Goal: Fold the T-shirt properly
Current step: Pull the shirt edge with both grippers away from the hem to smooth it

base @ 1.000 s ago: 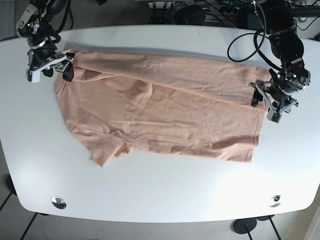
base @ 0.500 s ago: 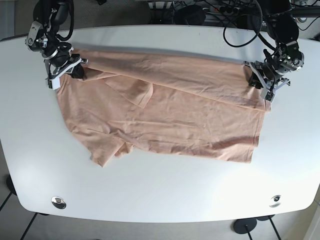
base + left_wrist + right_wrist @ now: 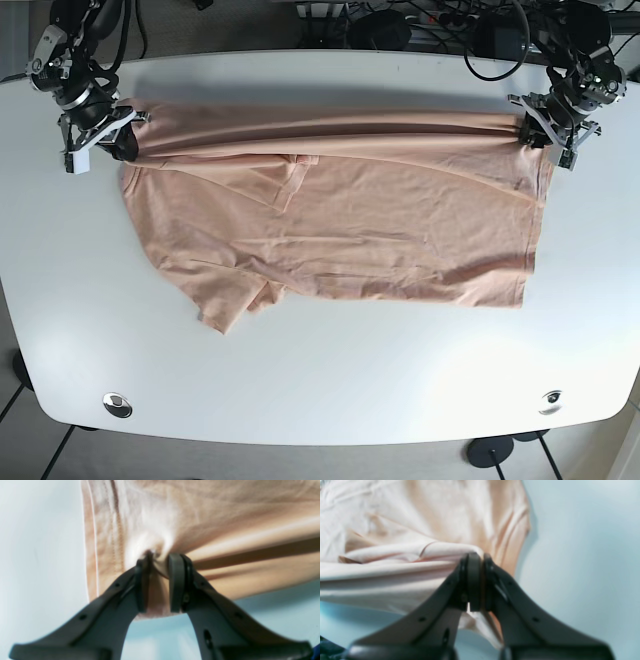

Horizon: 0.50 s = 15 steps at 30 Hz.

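Base view shows you the shirt spread out on the table. Its far edge is pulled into a tight, straight line between your two grippers. The left gripper pinches one far corner, on the right side of this view. The right gripper pinches the other far corner, on the left side of this view.

Look at the wrist views. The left gripper has its jaws narrow, with a bunch of cloth squeezed between them. The right gripper has its jaws almost closed on a folded edge of cloth.

You are only at the start, it seems. The shirt looks folded once the long way, but it is messy. A sleeve sticks out at the near left, and another flap lies creased near the top. You still have to tuck these in, smooth the wrinkles, and fold it smaller.
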Each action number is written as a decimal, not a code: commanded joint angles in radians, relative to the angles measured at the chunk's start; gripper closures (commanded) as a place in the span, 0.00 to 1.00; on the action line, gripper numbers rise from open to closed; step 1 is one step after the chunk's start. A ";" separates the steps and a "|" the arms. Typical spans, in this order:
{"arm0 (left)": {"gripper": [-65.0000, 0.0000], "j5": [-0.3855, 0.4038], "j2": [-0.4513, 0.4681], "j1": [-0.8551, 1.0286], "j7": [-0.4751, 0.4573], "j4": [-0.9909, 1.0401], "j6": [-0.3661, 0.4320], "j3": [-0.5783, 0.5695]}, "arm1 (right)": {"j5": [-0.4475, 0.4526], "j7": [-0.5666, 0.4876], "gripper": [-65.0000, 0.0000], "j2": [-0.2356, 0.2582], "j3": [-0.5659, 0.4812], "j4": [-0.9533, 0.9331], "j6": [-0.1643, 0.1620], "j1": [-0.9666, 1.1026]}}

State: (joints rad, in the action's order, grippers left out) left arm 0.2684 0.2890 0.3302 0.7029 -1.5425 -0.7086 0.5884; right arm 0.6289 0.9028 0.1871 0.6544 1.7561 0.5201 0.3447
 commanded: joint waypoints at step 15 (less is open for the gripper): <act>0.83 -0.047 -0.006 0.007 0.059 -0.234 0.010 0.005 | 0.056 -0.018 0.21 -0.021 0.078 0.135 0.077 0.153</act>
State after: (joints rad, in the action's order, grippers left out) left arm 0.2104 0.2665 0.3355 0.7738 -1.7672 -0.6998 0.5919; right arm 0.6621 0.9016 0.1520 0.7197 1.8671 0.5941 0.5041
